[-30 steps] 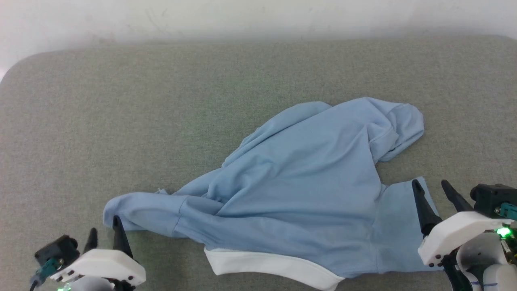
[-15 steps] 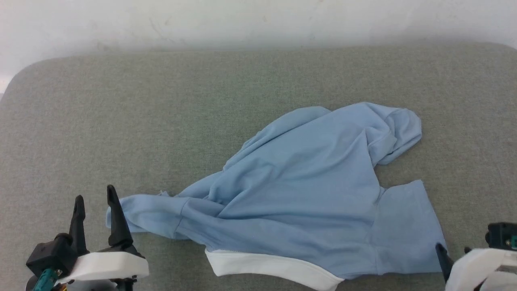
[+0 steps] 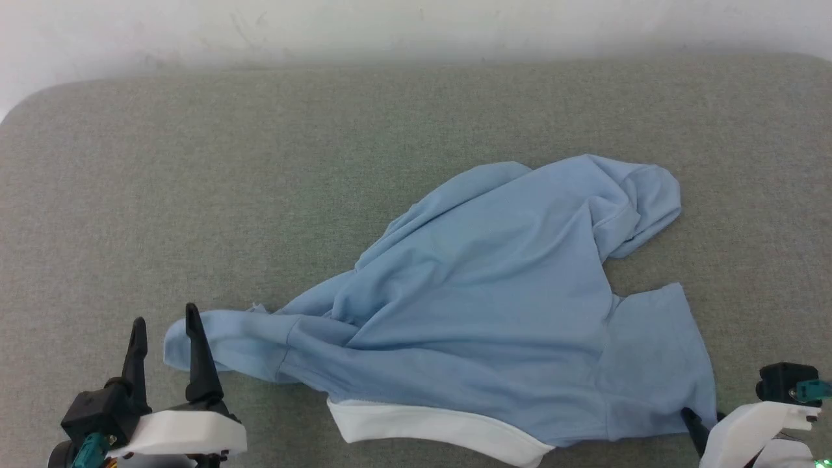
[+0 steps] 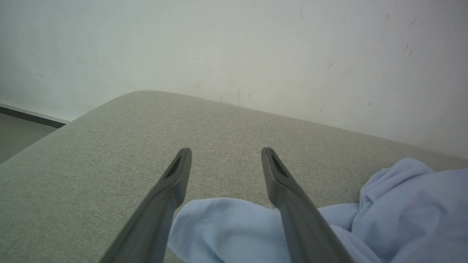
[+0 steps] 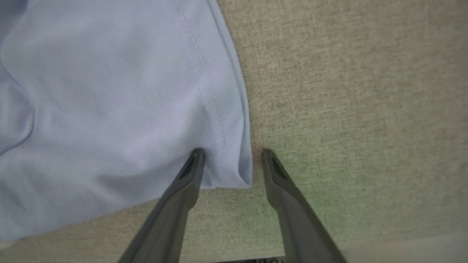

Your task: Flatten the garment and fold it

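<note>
So the garment (image 3: pixel 494 286) is lying crumpled on the grey surface (image 3: pixel 260 162), sprawled diagonally from the near left up toward the right edge, with its white collar (image 3: pixel 435 426) along the near edge. The left gripper (image 3: pixel 164 320) sits toward the near left corner with its fingers spread wide. The end of one sleeve (image 4: pixel 219 226) lies loose between them, nothing pinched. The right gripper (image 5: pixel 233 151) is by the near right corner, fingers also apart, straddling the garment's stitched corner. One finger is on the fabric, the other on bare surface just beside the hem. It's not squeezing anything as far as I can see.
</note>
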Robot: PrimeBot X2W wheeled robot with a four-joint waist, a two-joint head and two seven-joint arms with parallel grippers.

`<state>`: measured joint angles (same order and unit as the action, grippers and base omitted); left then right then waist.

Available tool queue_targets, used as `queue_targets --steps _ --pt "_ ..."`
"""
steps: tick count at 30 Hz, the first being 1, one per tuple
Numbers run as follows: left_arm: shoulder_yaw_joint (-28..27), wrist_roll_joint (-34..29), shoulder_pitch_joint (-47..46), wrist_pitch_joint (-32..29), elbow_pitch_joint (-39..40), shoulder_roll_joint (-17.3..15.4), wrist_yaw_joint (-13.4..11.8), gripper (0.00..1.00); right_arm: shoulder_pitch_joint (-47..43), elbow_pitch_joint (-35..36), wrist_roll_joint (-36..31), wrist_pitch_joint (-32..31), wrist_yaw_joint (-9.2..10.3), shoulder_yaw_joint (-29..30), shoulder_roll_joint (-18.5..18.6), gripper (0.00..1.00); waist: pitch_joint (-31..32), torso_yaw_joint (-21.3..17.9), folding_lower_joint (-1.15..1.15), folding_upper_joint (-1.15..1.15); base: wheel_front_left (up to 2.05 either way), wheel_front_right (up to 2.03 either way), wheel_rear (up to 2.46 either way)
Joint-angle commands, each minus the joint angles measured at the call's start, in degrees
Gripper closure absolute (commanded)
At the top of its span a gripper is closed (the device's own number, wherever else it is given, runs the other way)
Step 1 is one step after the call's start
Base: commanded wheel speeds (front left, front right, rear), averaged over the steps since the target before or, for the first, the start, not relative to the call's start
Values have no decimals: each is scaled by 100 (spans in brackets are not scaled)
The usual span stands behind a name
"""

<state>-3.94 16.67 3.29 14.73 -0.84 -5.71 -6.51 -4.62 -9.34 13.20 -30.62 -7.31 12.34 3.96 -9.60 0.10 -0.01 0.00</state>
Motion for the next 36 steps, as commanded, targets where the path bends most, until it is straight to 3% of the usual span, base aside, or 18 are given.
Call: queue_targets --steps 1,7,18,26,36 --pt "-17 -83 -10 26 -73 -65 48 0 -22 -193 67 -209 -18 -188 -108 100 8 8 1 0 0 0 0" --pt "73 -246 14 -627 -235 -518 168 0 -138 186 -12 -318 -18 -71 -108 100 91 -7 1 0 0 0 0" --pt "444 -261 -509 -2740 -403 -1402 727 0 -196 823 11 -394 -18 -39 -108 100 -4 -55 1 0 0 0 0" --pt "487 -138 -973 -3988 -886 -1687 756 0 -132 991 55 -387 -18 -158 -108 100 -204 -228 1 0 0 0 0" --pt "586 6 -1178 -4753 -1107 -1834 846 0 -91 1101 76 -381 -18 -205 -108 100 -355 -340 1 0 0 0 0"
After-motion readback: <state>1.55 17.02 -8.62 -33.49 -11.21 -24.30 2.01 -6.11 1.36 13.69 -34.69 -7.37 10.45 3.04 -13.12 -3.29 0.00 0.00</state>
